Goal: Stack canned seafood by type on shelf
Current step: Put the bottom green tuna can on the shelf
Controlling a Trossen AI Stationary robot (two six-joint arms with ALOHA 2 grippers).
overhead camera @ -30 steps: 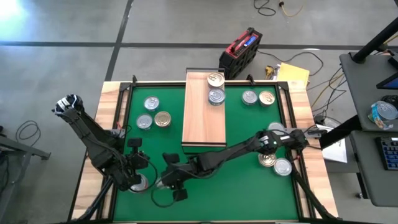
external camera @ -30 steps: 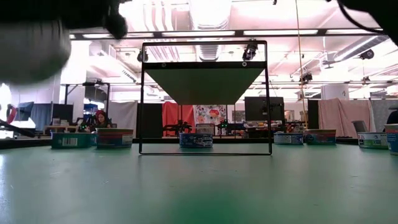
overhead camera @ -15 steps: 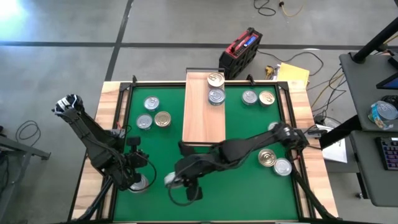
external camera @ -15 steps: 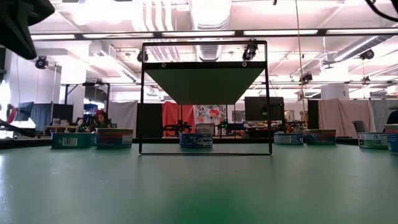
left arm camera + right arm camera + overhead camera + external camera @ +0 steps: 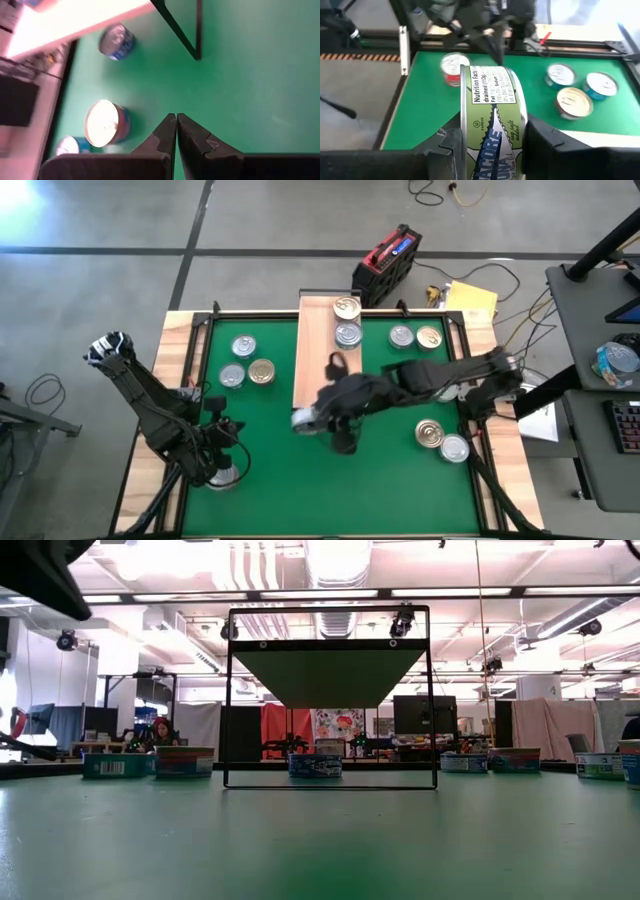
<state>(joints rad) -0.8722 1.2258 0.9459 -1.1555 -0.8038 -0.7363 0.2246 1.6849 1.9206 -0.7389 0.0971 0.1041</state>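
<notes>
Green mat [image 5: 260,440], light-wood shelf [image 5: 322,375] w/ dark frame — held can [image 5: 492,125] green-labelled, silver lids elsewhere.

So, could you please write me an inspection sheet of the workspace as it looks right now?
Surface: green mat inside a wooden border.
Job's things: two cans on the shelf; three loose cans to one side of it, five cans to the other, and one can beside the left gripper.
Clutter: nothing seen on the mat.
Grippers: left gripper shut and empty, well above the mat's left part; right gripper shut on a green-labelled can, at the shelf's near end.
Cables: loose cables on the floor.
Surroundings: red and black case and yellow sheet behind the table.
</notes>
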